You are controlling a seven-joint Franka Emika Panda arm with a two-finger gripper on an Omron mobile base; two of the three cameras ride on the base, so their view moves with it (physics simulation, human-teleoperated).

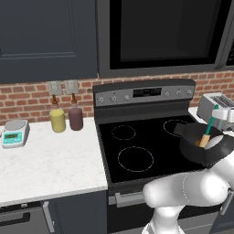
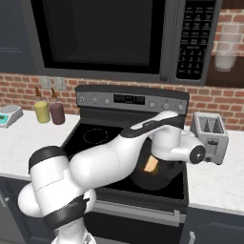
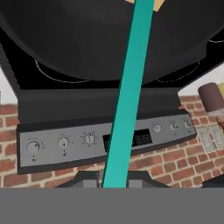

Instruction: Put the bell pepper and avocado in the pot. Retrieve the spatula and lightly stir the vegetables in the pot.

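Note:
The dark pot stands on the stove's front right burner. My gripper hangs above it, shut on the top of the spatula's teal handle. The yellow-orange blade reaches down inside the pot. In the hand view the teal handle runs up from between my fingertips to the blade over the pot's dark wall. In the right base view my arm covers most of the pot, with the blade showing. The bell pepper and avocado are hidden from view.
A toaster stands on the counter right of the stove, close to my hand. The stove's control panel sits behind the pot. A yellow bottle, a maroon bottle and a scale are on the left counter.

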